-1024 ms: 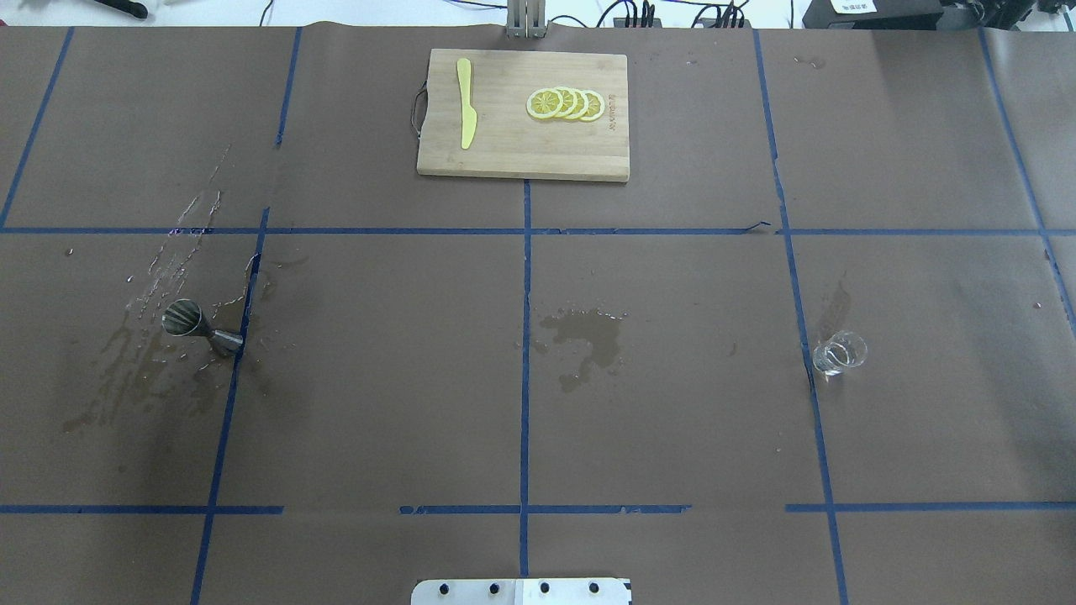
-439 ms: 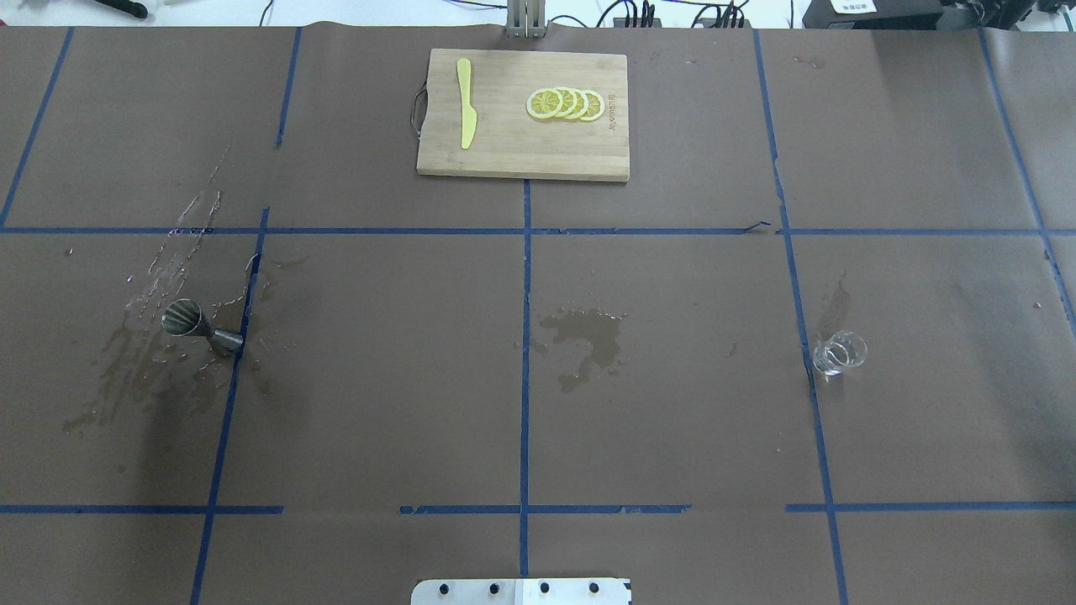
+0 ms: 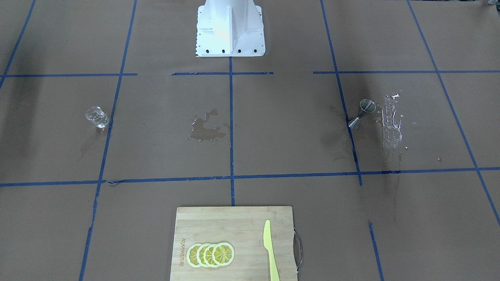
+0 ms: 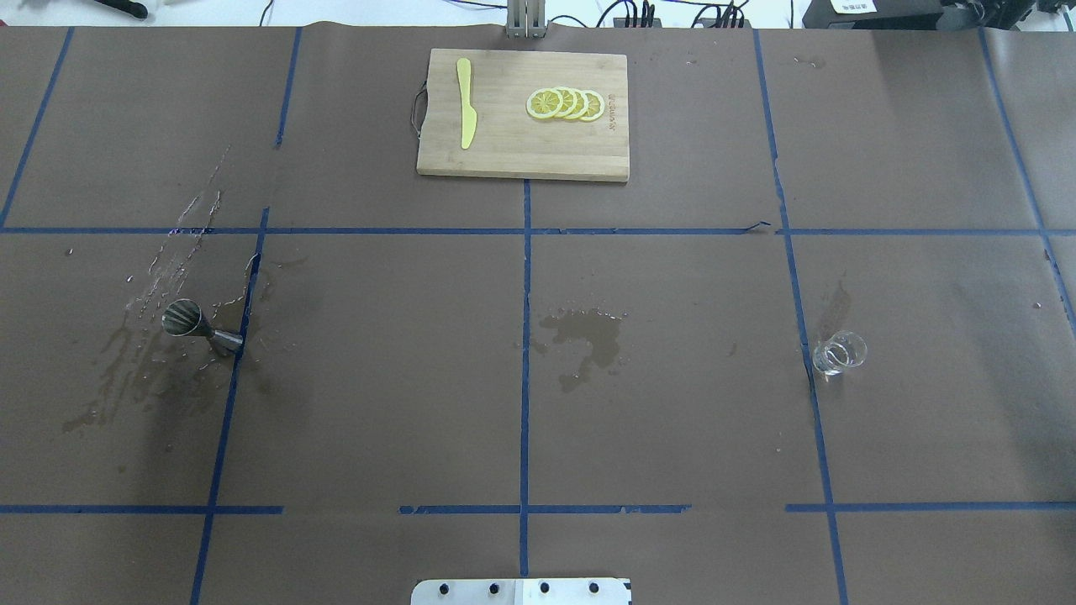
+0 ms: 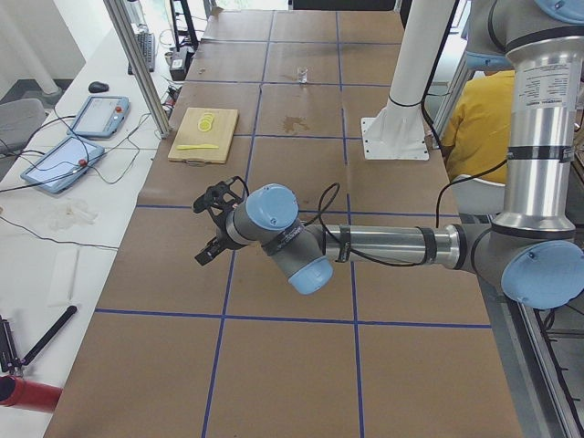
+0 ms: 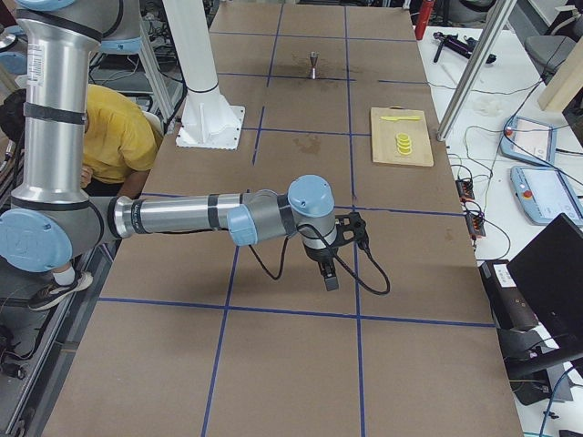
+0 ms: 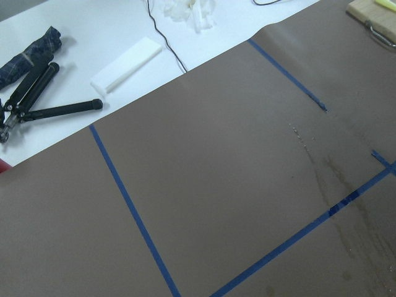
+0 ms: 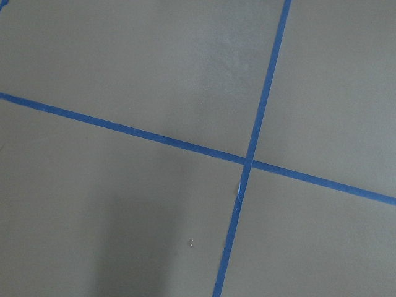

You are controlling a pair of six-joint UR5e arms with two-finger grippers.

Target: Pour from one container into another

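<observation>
Only the left gripper has moved since a second ago. The jigger [image 4: 203, 326] stands upright at table's nine o'clock, long axis vertical; the glass [image 4: 839, 352] stands at three o'clock, mouth up. Both grippers' fingers are fully open.

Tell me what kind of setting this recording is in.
Most likely a robotics lab: a table covered in brown paper gridded with blue tape, teach pendants on a side bench, and a staged bar setup of jigger and glass.

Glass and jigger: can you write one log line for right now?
glass: upright, untouched | jigger: upright, beside spill | end effectors: away from both | pour: not started
</observation>
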